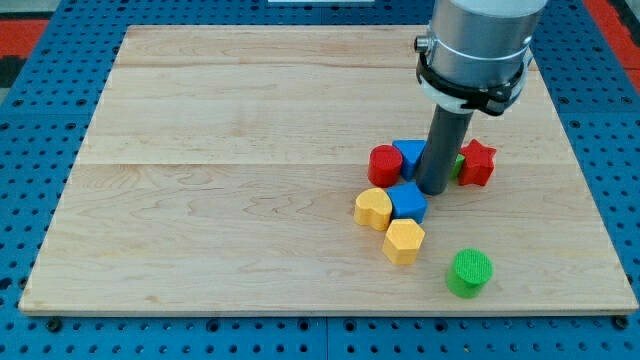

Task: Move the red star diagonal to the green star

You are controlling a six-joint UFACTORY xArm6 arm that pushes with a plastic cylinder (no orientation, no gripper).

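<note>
The red star [478, 163] lies at the view's right of a cluster of blocks on the wooden board [240, 150]. A sliver of a green block [459, 164], likely the green star, shows between the rod and the red star; most of it is hidden. My tip [434, 190] stands just left of the green block, right of the blue block [410, 156] and just right of the blue cube [407, 201]. The rod hides how closely the tip touches the green block.
A red cylinder [385, 165] sits left of the blue block. A yellow heart [373, 209] and a yellow hexagon [403, 241] lie below the cluster. A green cylinder [468, 272] stands alone near the board's lower right edge.
</note>
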